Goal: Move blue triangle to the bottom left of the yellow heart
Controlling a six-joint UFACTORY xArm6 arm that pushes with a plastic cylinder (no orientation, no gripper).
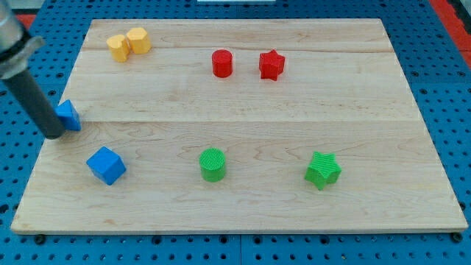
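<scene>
Where the wooden board (243, 213) comes nearest the view's bottom, a green star (323, 170) sits toward the right, a green cylinder (213, 164) near the middle, and a blue cube (107, 165) toward the left. Farther up, at the board's left edge, the blue triangle (69, 115) lies with the dark rod leaning in from the view's top left; my tip (55, 135) touches or sits just beside the triangle's left side. No jaws on this rod, so nothing to read as apart or together. Farther still: a red cylinder (222, 63) and red star (271, 65), near each other. Top left, two yellow blocks touch; the left one reads as the yellow heart (118, 47), the right one a yellow block (138, 40), shape unclear. Triangle is well below the heart.
</scene>
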